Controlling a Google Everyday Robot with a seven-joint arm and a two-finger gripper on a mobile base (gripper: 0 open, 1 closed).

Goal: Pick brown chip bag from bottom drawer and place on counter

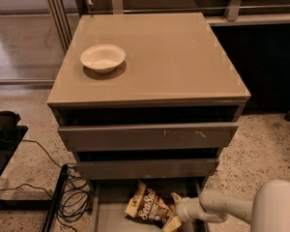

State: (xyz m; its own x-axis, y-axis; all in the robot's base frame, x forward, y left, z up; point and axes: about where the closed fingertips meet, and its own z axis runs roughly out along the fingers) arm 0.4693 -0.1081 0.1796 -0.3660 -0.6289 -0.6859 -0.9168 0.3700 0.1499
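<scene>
The brown chip bag [146, 207], dark brown and cream with white "Sea Salt" script, lies in the open bottom drawer [111, 211] at the foot of the cabinet. My gripper [175, 203] reaches in from the lower right on a white arm and is at the bag's right end, touching or overlapping it. The counter [169, 57] is the glossy taupe top of the cabinet, above the two shut drawers.
A white bowl [103, 57] stands on the counter's left side. Black cables [70, 197] and a dark stand [5, 144] lie on the speckled floor to the left of the cabinet. A dark wall panel stands to the right.
</scene>
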